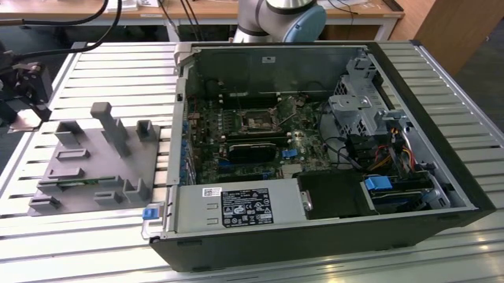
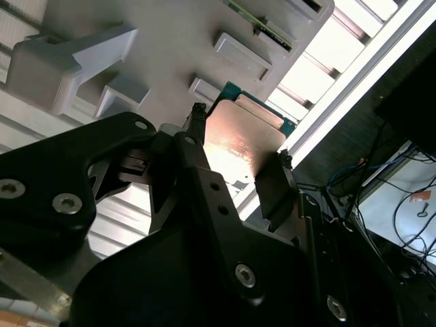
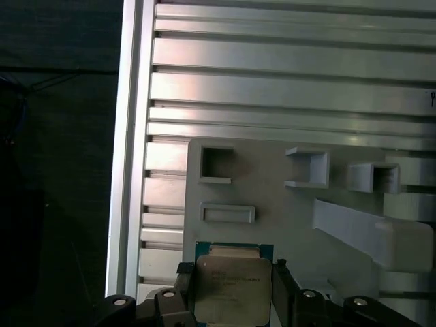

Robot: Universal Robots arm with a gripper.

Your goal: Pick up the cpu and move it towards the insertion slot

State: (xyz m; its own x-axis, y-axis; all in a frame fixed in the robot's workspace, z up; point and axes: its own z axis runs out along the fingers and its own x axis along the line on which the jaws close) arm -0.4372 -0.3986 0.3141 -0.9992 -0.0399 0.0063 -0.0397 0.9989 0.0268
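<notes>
The cpu (image 3: 231, 289), a thin square chip with a pale metal top and a green rim, sits between my two black fingers in both wrist views, and my gripper (image 3: 231, 269) is shut on it. It also appears as cpu (image 2: 238, 146), held clear above the grey fixture plate (image 2: 170, 48) by the gripper (image 2: 240, 136). At the exterior view's far left, the gripper (image 1: 23, 115) hangs with the pale cpu (image 1: 26, 119) beside the fixture plate (image 1: 87, 168). The insertion slot (image 1: 258, 122), a silvery-framed square socket, lies on the motherboard inside the open computer case, well to the exterior view's right of the gripper.
The open computer case (image 1: 441, 194) holds a power supply (image 1: 236, 207), drive cages and cables. Upright grey posts (image 1: 102, 118) stand on the fixture plate between gripper and case. The slatted aluminium table (image 1: 118, 65) ends just beyond the gripper at the exterior view's left.
</notes>
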